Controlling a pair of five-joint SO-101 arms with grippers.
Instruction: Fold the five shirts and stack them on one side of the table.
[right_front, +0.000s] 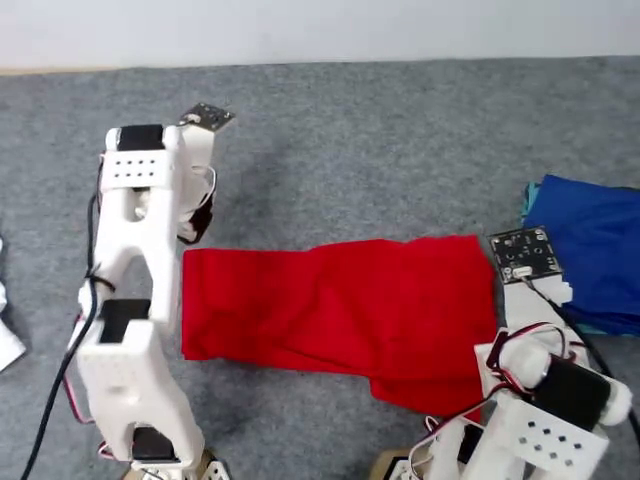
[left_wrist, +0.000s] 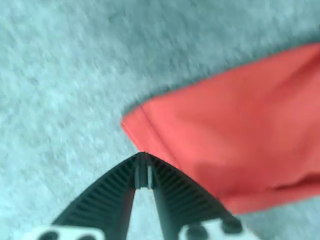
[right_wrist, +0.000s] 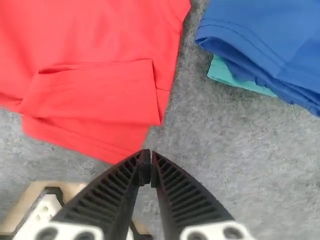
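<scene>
Red fabric shirt (right_front: 330, 300) lies half-folded at centre of grey felt table (right_front: 400, 130). Left gripper (left_wrist: 143, 172), right gripper (right_wrist: 145, 167): fingers pressed together, near opposite ends; right holding nothing, can't tell whether left pinches cloth. Judged mid-fold; next needs opening, pinching edge, folding, then stacking on folded blue shirt (right_front: 590, 250).

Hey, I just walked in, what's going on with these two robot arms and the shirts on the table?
Two arms sit at a grey table with shirts to fold. A red shirt lies partly folded in the middle. The left gripper is shut right at one corner of it, and I cannot tell whether it pinches cloth. The right gripper is shut over bare table just off the opposite end, holding nothing. A folded blue shirt lies on a teal shirt at the right arm's side.
</scene>
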